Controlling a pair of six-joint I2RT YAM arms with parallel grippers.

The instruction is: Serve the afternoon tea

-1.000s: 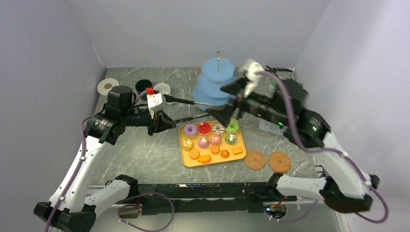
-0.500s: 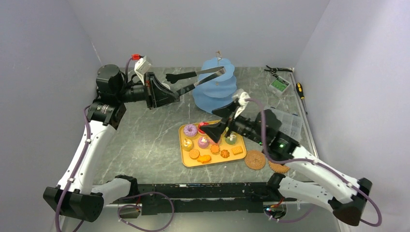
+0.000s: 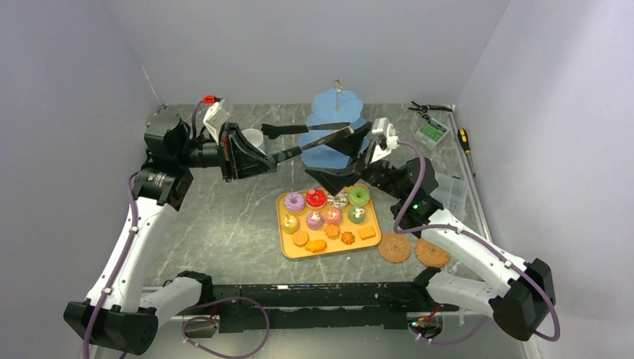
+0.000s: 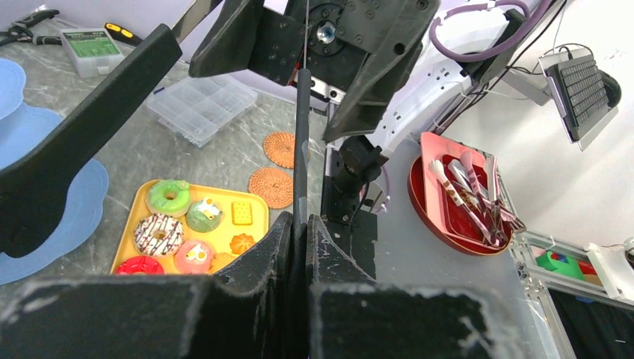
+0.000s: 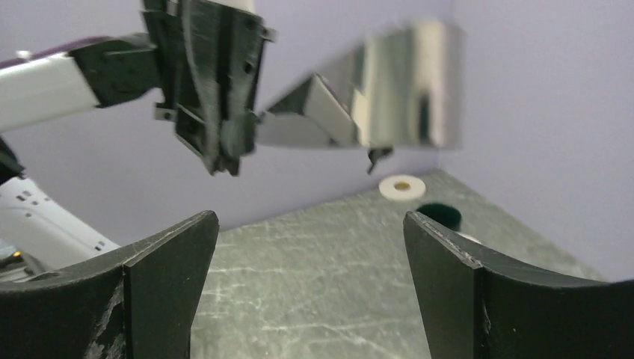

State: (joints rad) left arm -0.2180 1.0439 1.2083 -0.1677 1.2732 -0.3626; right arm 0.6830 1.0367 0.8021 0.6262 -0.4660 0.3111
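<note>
Left gripper (image 3: 247, 153): clenched on black tongs (image 3: 306, 138), whose metal hinge end reaches right across the light-blue stand (image 3: 338, 105), far centre.
Right gripper (image 3: 340, 161): spread wide, empty, just beside the tongs.
Doughnuts (image 3: 294, 200), cupcakes (image 3: 314, 220), biscuits (image 3: 348, 238): on yellow tray (image 3: 288, 250), near side of stand.
Risk: the crowded arms knock the stand, or the tongs slip.

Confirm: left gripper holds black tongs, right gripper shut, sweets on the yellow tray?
One error: the right gripper is open, fingers wide apart in the right wrist view. The left gripper does hold the black tongs; the sweets sit on the yellow tray.
</note>
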